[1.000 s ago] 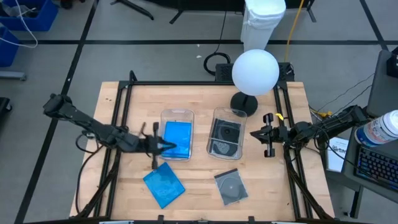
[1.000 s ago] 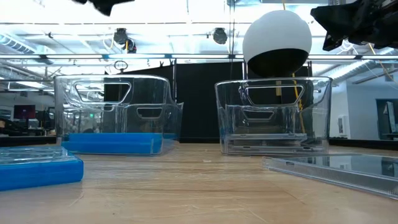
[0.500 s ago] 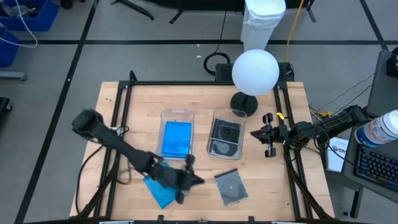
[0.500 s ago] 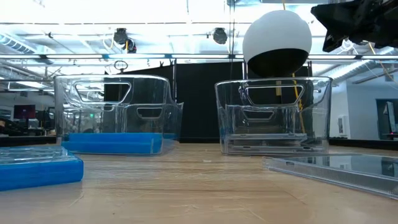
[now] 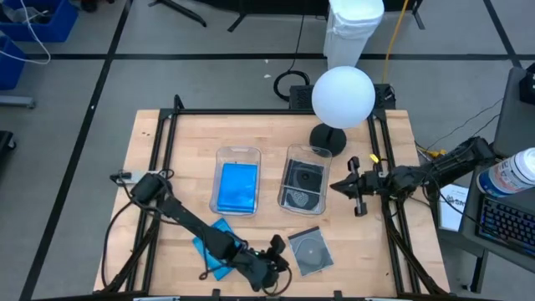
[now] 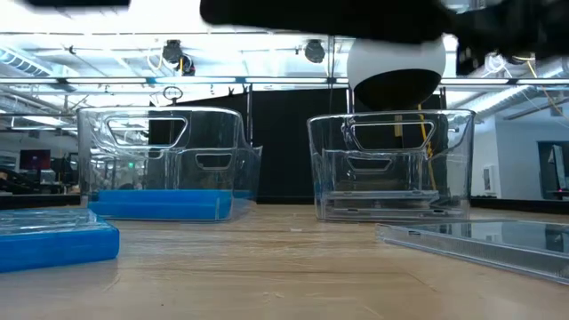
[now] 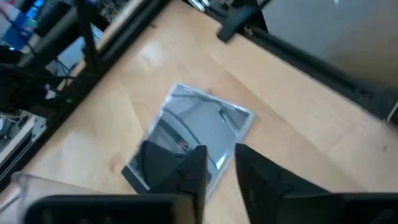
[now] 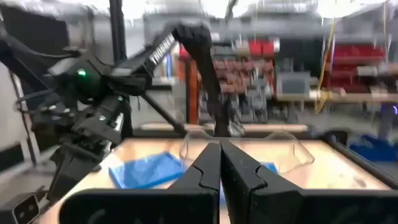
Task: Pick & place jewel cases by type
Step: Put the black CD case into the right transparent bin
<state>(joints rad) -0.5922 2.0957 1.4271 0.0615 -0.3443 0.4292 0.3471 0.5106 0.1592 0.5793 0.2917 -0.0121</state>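
Since my left gripper (image 5: 276, 257) swung from the blue-case bin, it hovers slightly open, nine o'clock of the flat clear disc case (image 5: 308, 250); right gripper (image 5: 354, 197) waits closed.

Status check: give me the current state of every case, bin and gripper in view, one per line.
Left bin: holds one blue case, lying flat.
Right bin: holds two clear cases, overlapping.
Loose blue case: flat on the table, partly under the left arm.
Loose clear case: flat on the table, ungrasped.
Left gripper: open, beside the loose clear case.
Right gripper: shut, empty, beside the right bin.
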